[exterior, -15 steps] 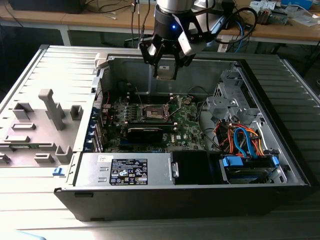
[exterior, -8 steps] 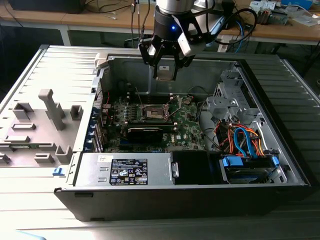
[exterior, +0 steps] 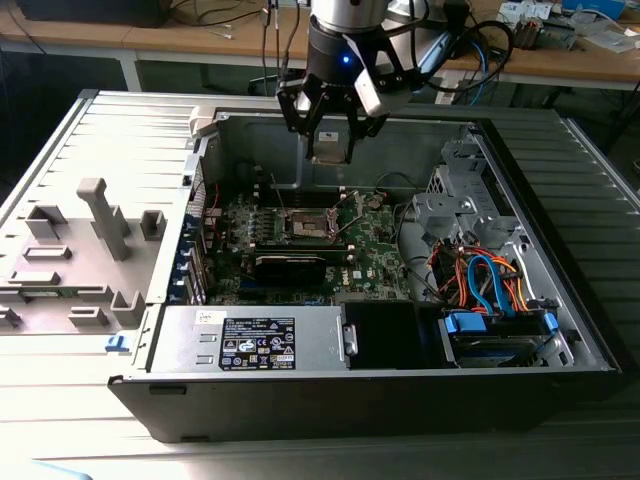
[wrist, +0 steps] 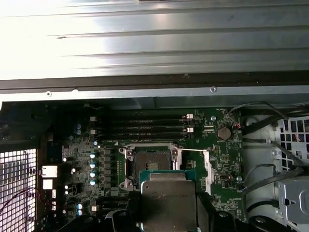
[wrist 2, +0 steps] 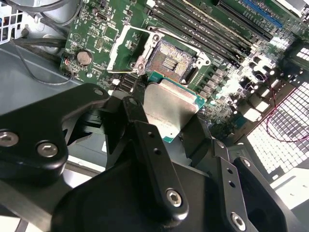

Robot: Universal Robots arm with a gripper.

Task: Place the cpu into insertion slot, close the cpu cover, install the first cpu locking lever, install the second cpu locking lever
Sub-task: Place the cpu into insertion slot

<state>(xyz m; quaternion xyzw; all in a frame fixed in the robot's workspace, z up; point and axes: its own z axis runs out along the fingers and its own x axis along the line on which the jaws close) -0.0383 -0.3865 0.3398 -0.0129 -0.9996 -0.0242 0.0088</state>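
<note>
Silver-grey on top and green at the rim, the small flat square cpu (wrist 2: 170, 107) is pinched by its 2 opposite edges between the black fingers (wrist 2: 145, 137) of the gripper (exterior: 330, 138), which are pressed in against it. We see it held flat in the air over the green circuit board inside the open grey metal computer case (exterior: 560, 200), not touching the board.

The square dark insertion slot (wrist: 147, 166) with its silver rim lies below the chip and just beyond its free edge, so we judge the chip is not yet centred over it. Being square, the cpu has no long axis; in the first wrist view its edges run roughly parallel to the slot's rim.

The thin silver cpu cover (wrist 2: 116, 50) is swung open to 1 side, leaving the slot bare. Nearby we see long black memory slots (wrist: 145, 128) and a round silver coin battery (wrist: 223, 133), both beside the slot, not over it.
</note>
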